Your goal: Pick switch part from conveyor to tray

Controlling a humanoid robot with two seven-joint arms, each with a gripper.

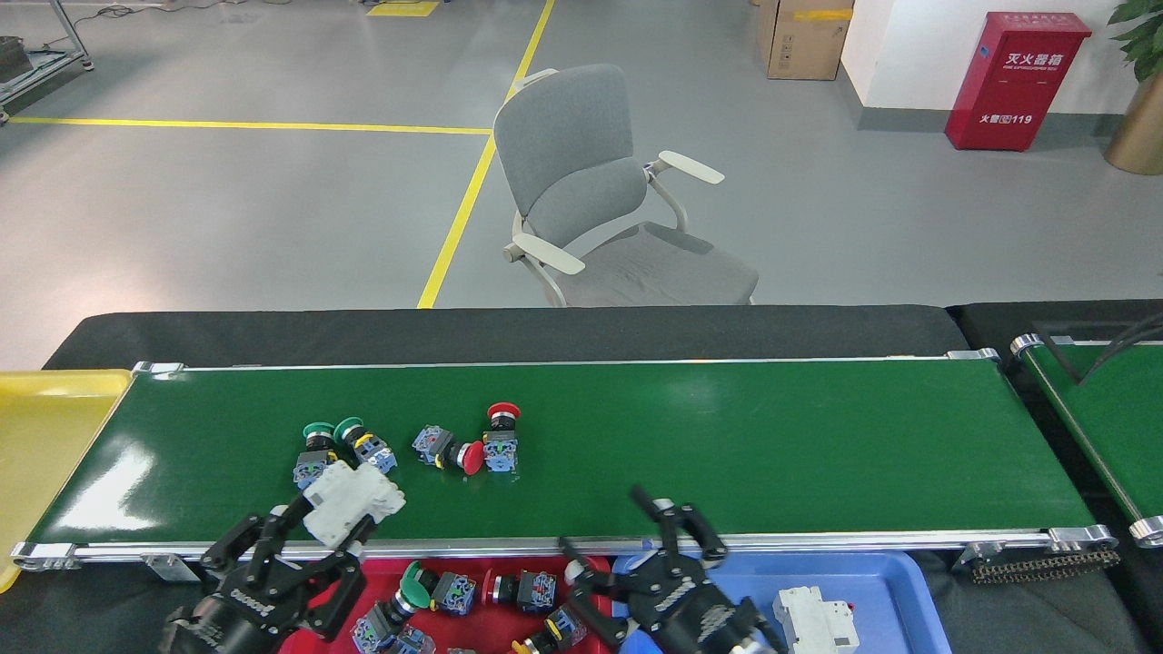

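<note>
At the far left, a yellow tray [50,436] sits against the left end of the conveyor [727,445], whose glossy dark-green belt runs between silver side rails across a black-draped table [509,334]. Over the belt's near-left corner the left gripper [309,536] has its fingers closed around a white switch part [352,500], held above the near rail. Just behind it, on the left part of the belt, lie two green-capped push-button switches [334,445], touching each other, and a little to their right two red-capped switches [472,445], one pointing to the back and one to the right, also in contact. The rest of the belt to the right is bare green.

Below the near rail, a red tray [472,627] holds several button switches, green-capped and red. Beside it on the right a blue tray [881,590] carries one white breaker-type part [811,616]. The right gripper [636,554] hangs over the seam between these trays, fingers spread wide and holding nothing.

At the right edge a second, narrower green belt [1104,409] angles away.

Beyond the table the grey floor [227,209] is marked with yellow lines; a grey armchair [591,191] stands behind the belt's middle, a cardboard box [801,36] and a red fire-equipment cabinet [1015,77] against the far right wall.
</note>
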